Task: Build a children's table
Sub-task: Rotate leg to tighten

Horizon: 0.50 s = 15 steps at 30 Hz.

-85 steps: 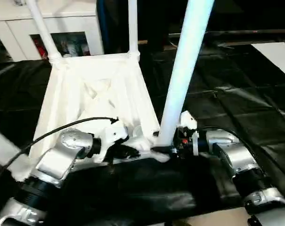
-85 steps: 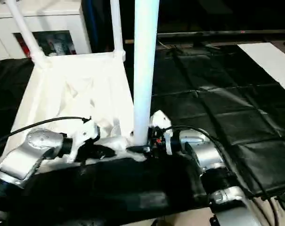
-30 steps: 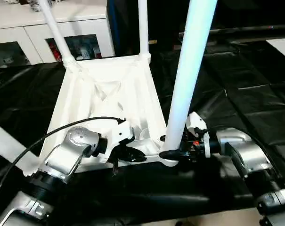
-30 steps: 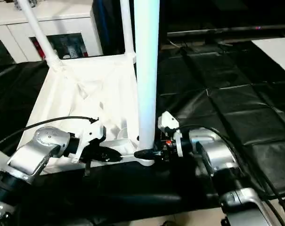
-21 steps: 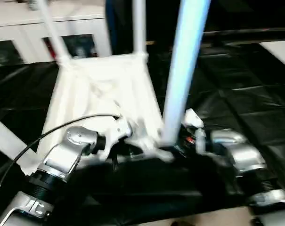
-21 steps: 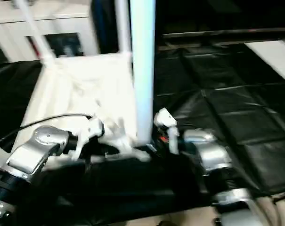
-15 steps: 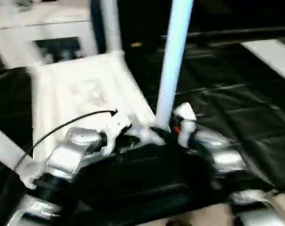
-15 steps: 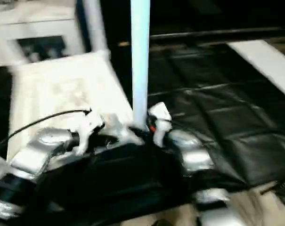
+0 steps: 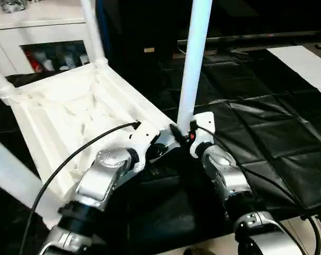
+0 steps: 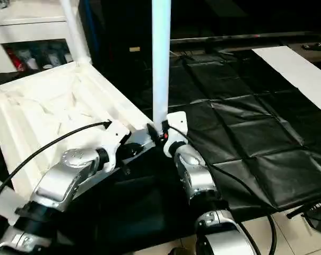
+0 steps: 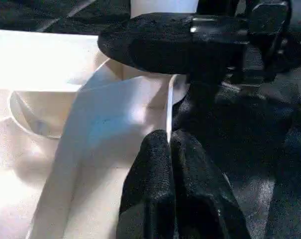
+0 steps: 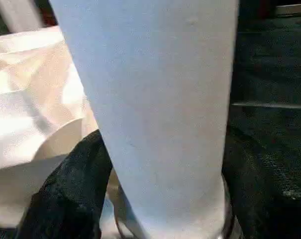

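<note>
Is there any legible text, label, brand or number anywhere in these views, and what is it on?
None can be read. The small tag on the dark unit behind the table is too small to read. The table top, its legs and the black floor sheet carry no print.

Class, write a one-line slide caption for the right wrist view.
Right pincer straddles the white table leg standing in its corner socket.

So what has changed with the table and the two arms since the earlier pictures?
The tabletop has turned counterclockwise, seen from above; its corner with the near leg swung away from the robot. Both arms followed and now reach forward side by side. Unchanged: the right fingers still clasp that leg's base, the left fingers stay shut at the rim beside it.
</note>
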Available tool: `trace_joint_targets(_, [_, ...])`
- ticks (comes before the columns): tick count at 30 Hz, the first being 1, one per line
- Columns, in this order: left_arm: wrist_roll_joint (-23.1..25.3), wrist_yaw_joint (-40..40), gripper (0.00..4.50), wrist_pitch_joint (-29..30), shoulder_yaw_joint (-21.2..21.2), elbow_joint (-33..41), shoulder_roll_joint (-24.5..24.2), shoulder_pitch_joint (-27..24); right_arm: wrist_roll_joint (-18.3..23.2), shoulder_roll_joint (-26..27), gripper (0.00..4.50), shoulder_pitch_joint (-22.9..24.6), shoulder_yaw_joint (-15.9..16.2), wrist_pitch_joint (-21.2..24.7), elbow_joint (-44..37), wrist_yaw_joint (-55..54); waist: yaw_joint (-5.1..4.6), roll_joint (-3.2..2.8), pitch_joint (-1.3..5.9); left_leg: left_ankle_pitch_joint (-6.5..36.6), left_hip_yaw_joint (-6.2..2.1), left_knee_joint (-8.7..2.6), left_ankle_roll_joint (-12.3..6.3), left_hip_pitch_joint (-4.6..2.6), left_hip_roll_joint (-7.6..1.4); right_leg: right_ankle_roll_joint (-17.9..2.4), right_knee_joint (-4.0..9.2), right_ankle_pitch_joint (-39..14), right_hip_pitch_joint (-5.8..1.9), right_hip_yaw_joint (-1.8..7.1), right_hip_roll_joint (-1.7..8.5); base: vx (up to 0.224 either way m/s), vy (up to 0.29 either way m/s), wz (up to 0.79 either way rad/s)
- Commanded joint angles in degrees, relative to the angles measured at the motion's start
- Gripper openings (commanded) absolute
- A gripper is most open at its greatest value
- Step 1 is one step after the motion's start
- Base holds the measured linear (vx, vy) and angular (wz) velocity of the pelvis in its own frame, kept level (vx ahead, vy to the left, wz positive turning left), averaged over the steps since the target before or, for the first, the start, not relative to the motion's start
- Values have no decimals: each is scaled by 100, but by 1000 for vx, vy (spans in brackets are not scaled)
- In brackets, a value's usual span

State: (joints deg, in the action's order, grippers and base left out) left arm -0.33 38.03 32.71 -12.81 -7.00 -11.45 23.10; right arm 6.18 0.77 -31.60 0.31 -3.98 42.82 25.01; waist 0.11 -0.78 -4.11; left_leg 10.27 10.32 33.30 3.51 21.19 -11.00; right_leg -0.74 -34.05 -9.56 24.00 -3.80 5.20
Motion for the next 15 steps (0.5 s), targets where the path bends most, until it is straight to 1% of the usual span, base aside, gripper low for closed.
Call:
trace_joint_targets(1, [-111,212,0,-92,-296,140,34,46,-2,199,365,50,750,160,-182,950,51,22,335,1541,-48,-417,-340,7,-150,-1108,446,-1669,-303,218,242,0,0,0])
trace_joint_targets(2, [-124,343,0,-133,-329,162,-56,33,33,72,365,63,808,213,-295,1218,52,26,358,1388,-45,-399,-375,18,-148,-1168,420,-1487,-330,221,245,0,0,0])
trace_joint_targets(3, [-130,370,0,-141,-333,166,-72,31,43,45,365,66,818,227,-319,1274,63,23,358,1325,-47,-396,-401,21,-148,-1186,415,-1428,-337,218,247,0,0,0])
trace_joint_targets(4, [-183,611,0,-177,-361,188,-224,22,134,-197,365,95,893,333,-523,1779,65,55,360,1223,-40,-389,-446,24,-147,-1225,408,-1340,-343,215,243,0,0,0])
trace_joint_targets(5, [-237,919,0,-306,-399,209,-411,20,250,-454,365,140,954,432,-720,2295,102,64,376,1135,-39,-366,-531,14,-141,-1260,390,-1259,-367,212,247,0,0,0])
trace_joint_targets(6, [-265,1077,0,-375,-418,223,-508,17,301,-580,365,163,977,468,-810,2557,110,53,379,1050,-37,-358,-579,18,-141,-1280,372,-1157,-366,214,242,0,0,0])
trace_joint_targets(7, [-313,1278,0,-369,-426,257,-653,10,378,-760,365,188,995,551,-923,2889,105,61,383,965,-26,-353,-642,16,-156,-1357,359,-997,-353,220,244,0,0,0])
trace_joint_targets(8, [-377,1612,0,-449,-452,297,-877,-4,478,-1017,365,203,1021,692,-1056,3327,121,74,398,932,-28,-345,-667,8,-155,-1387,346,-946,-369,213,245,0,0,0])
trace_joint_targets(9, [-403,1732,0,-488,-461,309,-950,-11,508,-1099,365,206,1030,736,-1096,3463,139,58,388,902,-37,-354,-710,4,-170,-1429,333,-912,-365,211,244,0,0,0])
trace_joint_targets(10, [-403,1732,0,-488,-461,309,-950,-11,508,-1099,365,206,1030,736,-1096,3463,156,43,387,891,-33,-349,-710,-8,-174,-1455,334,-916,-352,210,250,0,0,0])
trace_joint_targets(11, [-469,1986,0,-448,-482,357,-1130,-28,538,-1284,365,196,1022,845,-1147,3780,201,40,382,945,-24,-353,-635,-36,-178,-1496,342,-1025,-339,218,253,0,0,0])
trace_joint_targets(12, [-479,2140,0,-485,-501,364,-1238,-32,557,-1391,365,183,1015,915,-1175,3965,205,86,391,945,-15,-357,-623,-42,-184,-1500,341,-1040,-346,221,247,0,0,0])
trace_joint_targets(13, [-490,2273,0,-505,-515,362,-1336,-31,569,-1494,365,166,1011,961,-1193,4126,241,49,375,1032,-16,-367,-580,-76,-199,-1509,349,-1147,-311,227,248,0,0,0])
trace_joint_targets(14, [-489,2353,0,-542,-513,333,-1399,-20,584,-1573,365,146,1016,1002,-1203,4247,254,43,373,1077,-13,-365,-550,-90,-198,-1499,356,-1196,-299,226,242,0,0,0])
trace_joint_targets(15, [-489,2408,0,-568,-511,313,-1442,-13,594,-1627,365,132,1019,1030,-1210,4330,275,55,378,1101,-9,-365,-505,-96,-200,-1489,349,-1234,-304,231,239,0,0,0])
